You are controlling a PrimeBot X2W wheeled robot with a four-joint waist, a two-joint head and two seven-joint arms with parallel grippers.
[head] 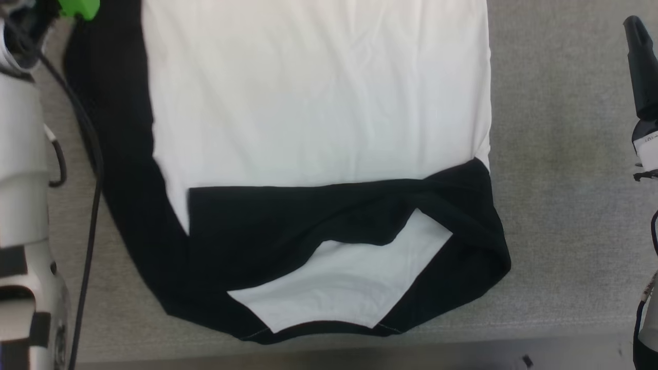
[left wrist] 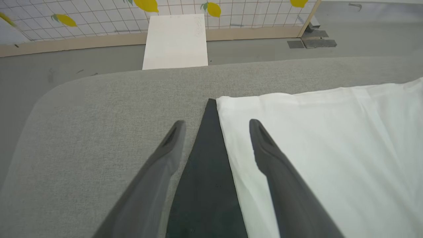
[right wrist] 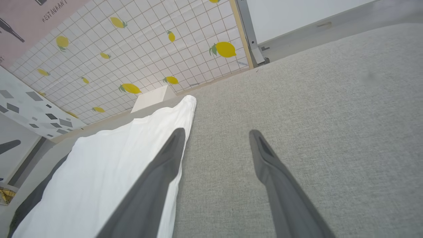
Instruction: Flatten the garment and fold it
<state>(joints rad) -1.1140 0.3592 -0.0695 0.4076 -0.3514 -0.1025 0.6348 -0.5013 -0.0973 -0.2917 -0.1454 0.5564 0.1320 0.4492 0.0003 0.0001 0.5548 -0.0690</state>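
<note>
1. Item: the garment (head: pixel 313 103). Lies spread on the grey counter (head: pixel 555 205), with the white body panel uppermost and a black side strip along its left edge. The near end is doubled back: a black flap (head: pixel 288 226) crosses the panel, leaving a white wedge exposed below it.
2. Condition: the main panel is largely smooth with faint creases. The near end is bunched and overlapped, so flattening looks unfinished.
3. Step in hand (judged): taking hold of the two side edges to draw the cloth flat before any fold.
4. Handling notes:
   - Pinch the cloth at the very edge, both sides at matching positions.
   - Pull outward evenly so the panel does not skew.
   - Lift only a little; the soft cloth will drag and re-crease.
   - Turn the near flap out before folding.
5. Left fingers (left wrist: pixel 162 158): spread wide, empty. In the left wrist view they straddle the tapering black strip (left wrist: pixel 206 172) and the white edge beside it, near the garment's far corner. Contact with the cloth cannot be told.
6. Right fingers (right wrist: pixel 264 155): spread wide, empty, and angled low along the counter. In the right wrist view one lines up with the white edge and the other is over bare counter. The head view places them well apart from the garment's right edge.
7. Left forearm (head: pixel 20 180): pale, alongside the garment's left side, with a dark cable (head: pixel 95 205) trailing beside it.
</note>
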